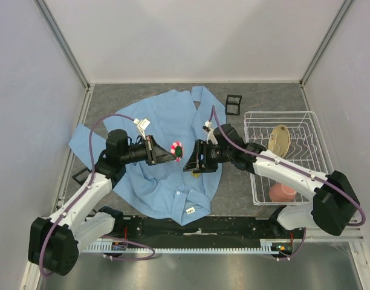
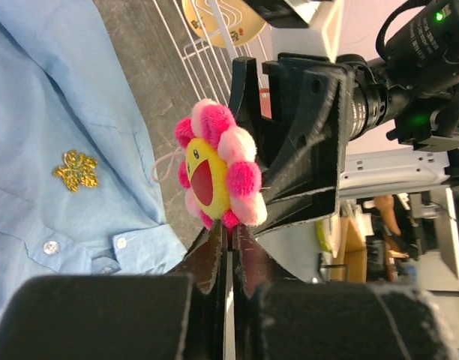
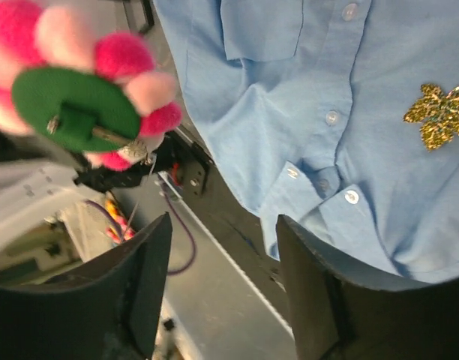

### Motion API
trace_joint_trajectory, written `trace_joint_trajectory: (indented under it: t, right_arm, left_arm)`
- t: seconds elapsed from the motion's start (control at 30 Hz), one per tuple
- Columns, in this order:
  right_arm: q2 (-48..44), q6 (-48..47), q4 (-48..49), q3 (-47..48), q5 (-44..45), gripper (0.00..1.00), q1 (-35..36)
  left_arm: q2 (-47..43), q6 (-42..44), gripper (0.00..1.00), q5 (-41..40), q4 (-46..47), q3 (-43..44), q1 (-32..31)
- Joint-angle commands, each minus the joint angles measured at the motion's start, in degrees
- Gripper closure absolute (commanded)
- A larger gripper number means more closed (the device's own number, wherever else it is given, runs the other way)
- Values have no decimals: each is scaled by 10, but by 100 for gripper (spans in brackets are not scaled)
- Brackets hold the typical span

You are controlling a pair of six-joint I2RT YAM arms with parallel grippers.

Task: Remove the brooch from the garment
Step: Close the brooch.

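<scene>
The brooch point(image 2: 218, 165) is off the shirt point(image 1: 167, 181), pinched by its edge in the closed left gripper point(image 2: 228, 238). It sits just ahead of the right gripper point(image 3: 222, 285), whose jaws stand wide and empty. Removal looks done. The next move is probably for the left arm to hand the brooch over to the right gripper.

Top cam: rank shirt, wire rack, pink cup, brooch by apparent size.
1. shirt
2. wire rack
3. pink cup
4. brooch: clear of the shirt, so nearer the camera, yet plainly smallest.
</scene>
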Motion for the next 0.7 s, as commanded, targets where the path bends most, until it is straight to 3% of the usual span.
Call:
trace_joint_trajectory:
  t: [0.0,0.13,0.23,0.33,0.43,0.5,0.53,0.6,0.67]
  right_arm:
    - [-28,-189,-3,-12,-42,31,-2]
    - [-46,-286,-8,0,-74,27,-14]
    - [-44,-274,6,22,-91,24,-47]
    - [6,-189,35,86,-153,28,-59]
    - [7,-30,169,89,-198,31,-60]
    - [8,8,198,90,-219,31,-63]
    - [-1,-7,182,91,-207,29,-65]
    - [-13,-99,124,79,-186,15,-76]
    - [-13,-142,121,47,-215,6,-77]
  left_arm:
    - [21,-112,98,89,127,-36,19]
    - [31,-152,98,128,176,-51,22]
    - [31,-183,98,147,210,-63,21]
    - [28,-192,98,146,214,-75,21]
    - [34,-202,98,143,228,-91,21]
    - [38,-208,98,140,240,-99,21]
    - [43,-215,98,143,256,-102,21]
    - [51,-239,98,155,302,-105,22]
    - [58,-257,98,160,333,-103,21]
